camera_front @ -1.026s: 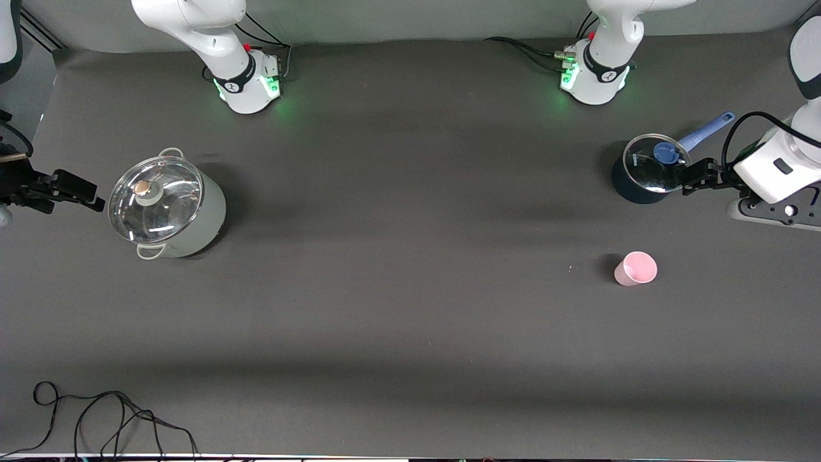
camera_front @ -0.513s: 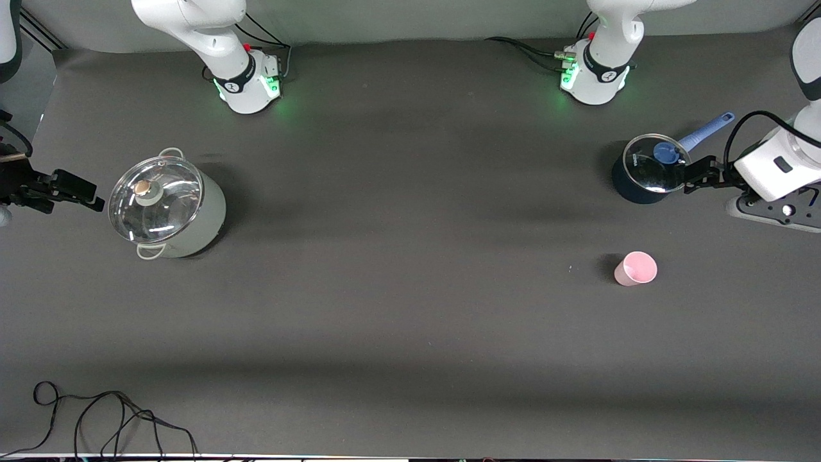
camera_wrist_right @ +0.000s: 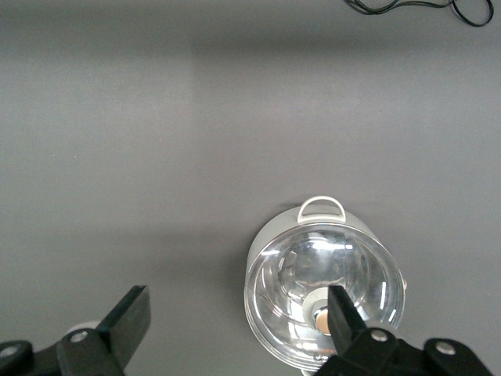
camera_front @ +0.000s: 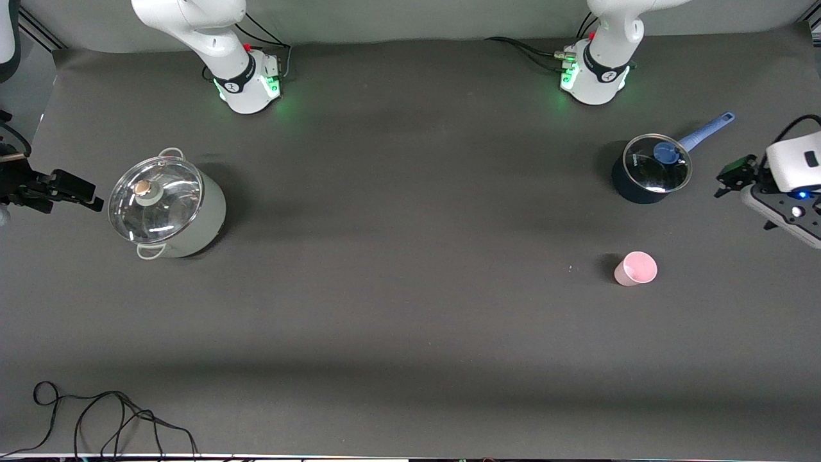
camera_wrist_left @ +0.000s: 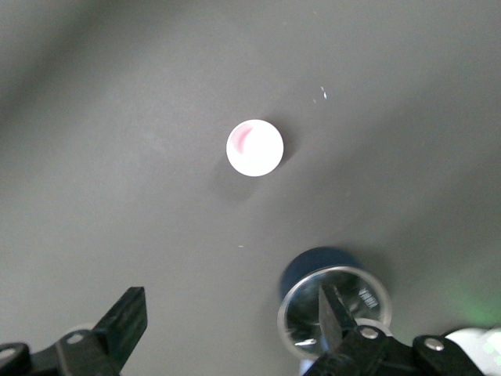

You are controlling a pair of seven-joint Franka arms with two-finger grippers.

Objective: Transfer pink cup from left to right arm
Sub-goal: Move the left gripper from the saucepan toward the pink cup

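Pink cup untouched on surface; both end effectors wide open, empty.

Right end effector [camera_front: 86,196] up in the air at right arm's end of surface [camera_front: 397,308], beside lidded grey pot [camera_front: 168,206]. Pink cup [camera_front: 635,268] upright toward left arm's end, nearer front camera than lidded blue saucepan [camera_front: 649,168]. Left end effector [camera_front: 731,181] in the air beside saucepan, well apart from cup.

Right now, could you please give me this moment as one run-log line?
pink cup: upright on table, untouched | left tool: open, beside blue saucepan | right tool: open, waiting by grey pot
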